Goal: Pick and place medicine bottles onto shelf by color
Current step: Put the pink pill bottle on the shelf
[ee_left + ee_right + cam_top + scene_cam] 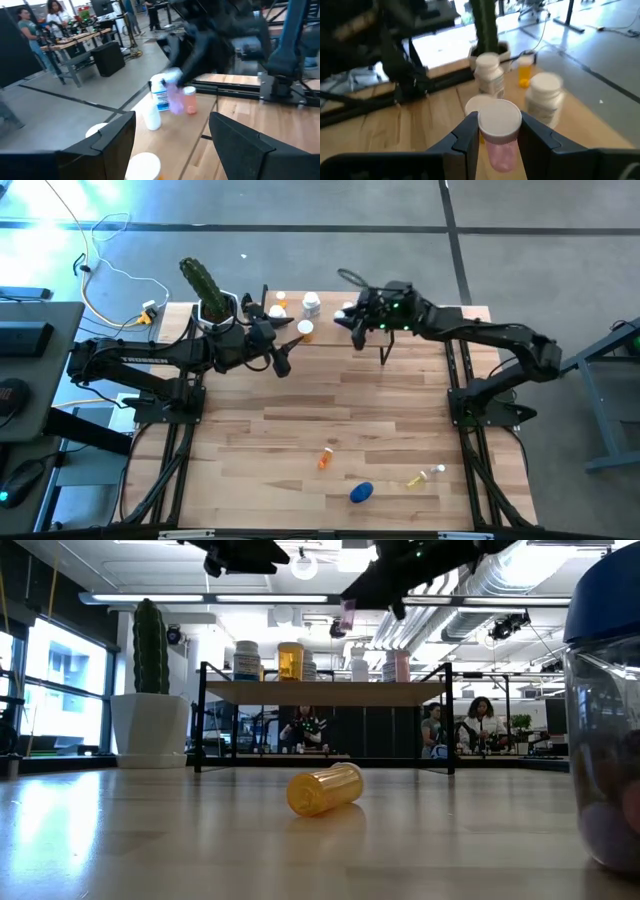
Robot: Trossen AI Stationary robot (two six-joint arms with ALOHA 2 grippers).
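Note:
The shelf (299,316) stands along the table's far edge, with several bottles upright on its top: white ones (311,304), an orange one (280,302) and a pink one (397,665). My right gripper (352,330) is over the shelf's middle, shut on a pink white-capped bottle (501,150). My left gripper (283,362) hovers open with nothing between its fingers, just left of it and above the shelf's near edge. On the near part of the table an orange bottle and a yellowish bottle lie on their sides, and a blue-lidded jar stands upright. My right gripper pinches the pink bottle at its white cap (484,126) between the two fingers, one on each side. The fingers reach in from the table's right side, slanting slightly down. The pink body hangs below the fingers (348,612), lifted clear above the shelf top.
A cactus in a white pot (212,292) stands at the shelf's left end, close to my left arm. The table's middle is bare wood. People sit at desks in the room beyond the table.

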